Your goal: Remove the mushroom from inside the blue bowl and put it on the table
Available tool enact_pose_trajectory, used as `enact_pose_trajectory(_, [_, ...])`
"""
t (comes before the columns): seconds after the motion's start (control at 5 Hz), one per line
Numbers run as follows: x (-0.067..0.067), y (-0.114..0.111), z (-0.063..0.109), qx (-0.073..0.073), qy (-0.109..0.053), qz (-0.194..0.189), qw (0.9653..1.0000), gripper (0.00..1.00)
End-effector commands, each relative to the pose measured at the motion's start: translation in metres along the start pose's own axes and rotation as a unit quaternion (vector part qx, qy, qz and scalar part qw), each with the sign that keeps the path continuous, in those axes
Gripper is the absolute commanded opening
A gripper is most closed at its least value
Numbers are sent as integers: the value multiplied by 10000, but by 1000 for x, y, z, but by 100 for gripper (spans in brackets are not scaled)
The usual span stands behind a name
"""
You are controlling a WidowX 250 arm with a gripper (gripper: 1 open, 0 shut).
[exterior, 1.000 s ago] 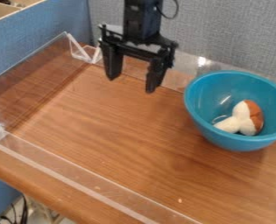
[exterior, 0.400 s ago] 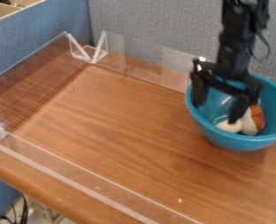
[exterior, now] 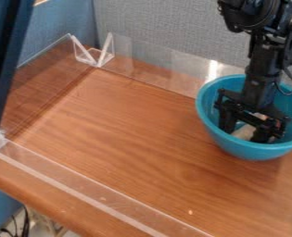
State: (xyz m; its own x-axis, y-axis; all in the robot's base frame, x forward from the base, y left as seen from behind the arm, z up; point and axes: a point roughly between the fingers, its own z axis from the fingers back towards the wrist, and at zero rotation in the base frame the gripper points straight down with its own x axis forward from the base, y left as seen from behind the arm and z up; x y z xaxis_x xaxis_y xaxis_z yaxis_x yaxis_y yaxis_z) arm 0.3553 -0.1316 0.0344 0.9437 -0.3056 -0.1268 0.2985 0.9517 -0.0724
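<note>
The blue bowl (exterior: pixel 215 128) stands on the table (exterior: pixel 117 139) at the right edge. My gripper (exterior: pixel 252 124) points straight down and reaches into the bowl, its black fingers (exterior: pixel 231 115) low near the bottom. Only a pale bit of the mushroom (exterior: pixel 244 133) shows between and below the fingers; the rest is hidden by the gripper. The fingers stand on either side of the mushroom, but whether they press on it is not clear.
Low clear acrylic walls (exterior: pixel 61 167) edge the table, with a clear bracket (exterior: pixel 96 51) at the back left. A dark blurred band (exterior: pixel 6 65) crosses the left edge of the view. Bare wood stretches left of the bowl.
The gripper has swung from the back middle of the table over to the right and sunk into the bowl, now covering most of the mushroom. A dark band appeared at the left.
</note>
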Motion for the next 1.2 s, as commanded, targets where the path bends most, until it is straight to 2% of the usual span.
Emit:
enact_pose_trajectory(0.0, [5,-5,24,15,-344,-122,9993,0])
enact_pose_trajectory(1.0, [-11,-1,46,61,-472,-307,9984,0])
